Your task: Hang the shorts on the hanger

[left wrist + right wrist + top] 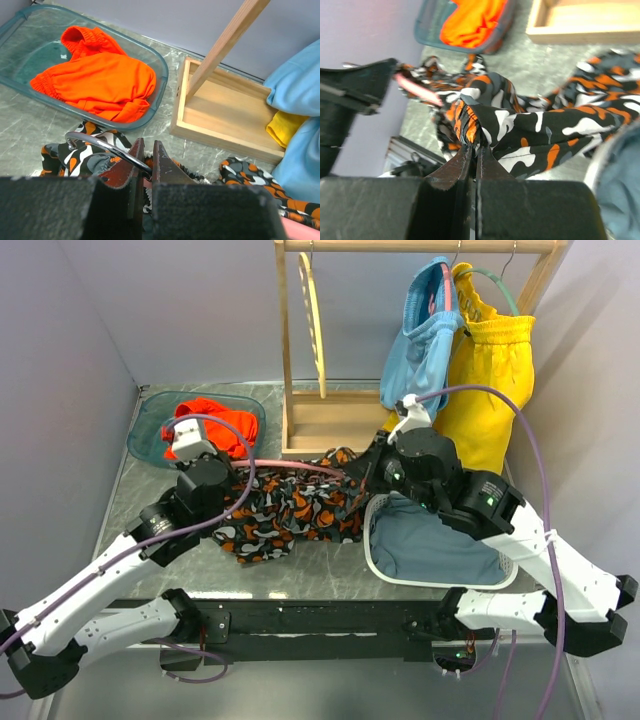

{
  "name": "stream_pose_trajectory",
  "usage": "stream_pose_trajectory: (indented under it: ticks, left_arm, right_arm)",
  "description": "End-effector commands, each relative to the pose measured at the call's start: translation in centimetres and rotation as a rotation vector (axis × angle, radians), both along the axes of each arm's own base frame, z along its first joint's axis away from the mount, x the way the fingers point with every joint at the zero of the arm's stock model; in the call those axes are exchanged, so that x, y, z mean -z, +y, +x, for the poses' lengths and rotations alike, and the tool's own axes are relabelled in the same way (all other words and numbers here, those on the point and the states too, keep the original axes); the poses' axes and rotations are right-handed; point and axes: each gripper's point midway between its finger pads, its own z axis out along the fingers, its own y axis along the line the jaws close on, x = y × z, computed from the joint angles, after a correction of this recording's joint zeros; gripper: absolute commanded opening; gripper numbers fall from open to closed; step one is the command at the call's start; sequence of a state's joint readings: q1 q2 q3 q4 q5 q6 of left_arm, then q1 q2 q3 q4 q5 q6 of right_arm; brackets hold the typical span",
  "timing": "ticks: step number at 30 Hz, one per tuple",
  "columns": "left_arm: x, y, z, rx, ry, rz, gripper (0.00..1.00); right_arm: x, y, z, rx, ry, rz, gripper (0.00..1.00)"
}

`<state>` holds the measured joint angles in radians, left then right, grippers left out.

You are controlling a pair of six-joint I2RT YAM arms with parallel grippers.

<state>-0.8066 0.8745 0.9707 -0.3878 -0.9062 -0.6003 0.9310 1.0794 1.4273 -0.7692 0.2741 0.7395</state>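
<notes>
Shorts going onto hanger, threading step in hand.
My left gripper [147,161] is pinched on the hanger [295,467] at its metal hook. My right gripper [474,150] is clamped on a fold of the shorts [290,512] at their 3 o'clock side. Both are held up over mid-table, with the hanger along the shorts' 12 o'clock edge. Next, I reckon: hold the hook steady and drag the cloth toward 9 o'clock along the bar.

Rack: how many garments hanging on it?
2. Light-blue shorts hang left of the yellow shorts, overlapping, at the rack's right end. Another could be hidden behind them.
</notes>
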Motion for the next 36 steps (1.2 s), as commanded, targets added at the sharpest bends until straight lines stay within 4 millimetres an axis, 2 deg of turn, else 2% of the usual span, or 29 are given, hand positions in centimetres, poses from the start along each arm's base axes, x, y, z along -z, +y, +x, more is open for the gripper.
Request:
stream_pose_trajectory:
  ticks: [1,2,3,5,6,8,9,14,17,18,19,20,21,22,23,24,25,27,30,31,33,36]
  left_arm:
    - [-4.5,-0.1,0.2,-0.003,-0.077,-0.079,0.01]
    - [-4.6,-0.8,0.4,0.028,-0.064,-0.07,0.01]
    - [-6.2,-1.1,0.3,0.042,-0.082,-0.087,0.01]
    - [-6.9,-1.7,0.4,0.069,-0.068,-0.08,0.01]
    - [-8.4,-2.2,0.3,0.108,-0.087,-0.093,0.01]
    - [-9.4,-2.9,0.2,0.154,-0.099,-0.097,0.01]
    - [-10.3,-3.5,0.0,0.192,-0.113,-0.106,0.01]
    - [-10.8,-5.2,0.2,0.254,-0.094,-0.07,0.01]
    - [-11.0,-5.7,0.3,0.269,-0.084,-0.039,0.01]
    - [-12.2,-5.6,0.2,0.27,-0.097,-0.042,0.01]
    - [-12.3,-5.2,0.0,0.267,-0.08,-0.017,0.01]
    - [-12.4,-4.9,0.2,0.253,-0.066,0.021,0.01]
    - [-14.0,-4.3,-0.1,0.237,-0.086,0.017,0.01]
    - [-13.5,-4.2,-0.1,0.235,-0.053,0.056,0.01]
    - [-13.8,-4.0,-0.1,0.24,-0.053,0.075,0.01]
    - [-14.7,-3.9,-0.4,0.253,-0.064,0.073,0.01]
    - [-14.7,-4.1,-0.6,0.269,-0.06,0.083,0.01]
    - [-15.0,-4.1,-0.9,0.299,-0.058,0.098,0.01]
    - [-14.8,-4.8,-1.4,0.353,-0.051,0.118,0.01]
    - [-14.7,-5.1,-1.5,0.372,-0.048,0.12,0.01]
    - [-13.8,-5.8,-1.8,0.405,-0.028,0.143,0.01]
    - [-12.3,-6.6,-2.0,0.422,0.005,0.176,0.01]
  right_arm:
    - [-3.8,2.5,0.0,-0.049,-0.051,0.068,0.0]
    - [-4.5,3.1,0.0,-0.065,-0.055,0.085,0.0]
    - [-4.2,4.0,0.4,-0.074,-0.046,0.08,0.0]
    - [-5.2,4.8,0.9,-0.074,-0.062,0.101,0.0]
    - [-5.0,5.4,1.3,-0.074,-0.057,0.093,0.0]
    - [-6.4,6.0,1.6,-0.08,-0.076,0.113,0.0]
    - [-6.2,6.5,1.8,-0.082,-0.071,0.107,0.0]
    - [-8.8,7.1,2.2,-0.083,-0.108,0.158,0.0]
    - [-9.5,7.7,2.2,-0.102,-0.116,0.158,0.0]
    - [-9.5,7.8,2.2,-0.111,-0.117,0.154,0.0]
    - [-9.7,7.6,2.1,-0.117,-0.126,0.145,0.01]
    - [-9.7,7.4,2.0,-0.122,-0.133,0.14,0.05]
    - [-10.6,6.8,1.5,-0.134,-0.159,0.152,0.19]
    - [-11.2,6.6,1.0,-0.162,-0.193,0.154,0.25]
    - [-11.4,6.4,0.5,-0.189,-0.213,0.149,0.32]
    - [-12.7,5.5,-0.7,-0.22,-0.258,0.169,0.46]
    - [-12.9,5.2,-1.3,-0.253,-0.302,0.144,0.52]
    - [-13.2,4.1,-2.6,-0.282,-0.352,0.119,0.57]
    - [-12.3,3.1,-4.4,-0.331,-0.417,0.031,0.63]
    - [-11.1,3.1,-5.1,-0.366,-0.431,-0.026,0.65]
    - [-10.3,2.4,-5.2,-0.367,-0.445,-0.081,0.7]
    - [-7.7,2.2,-5.6,-0.421,-0.446,-0.188,0.75]
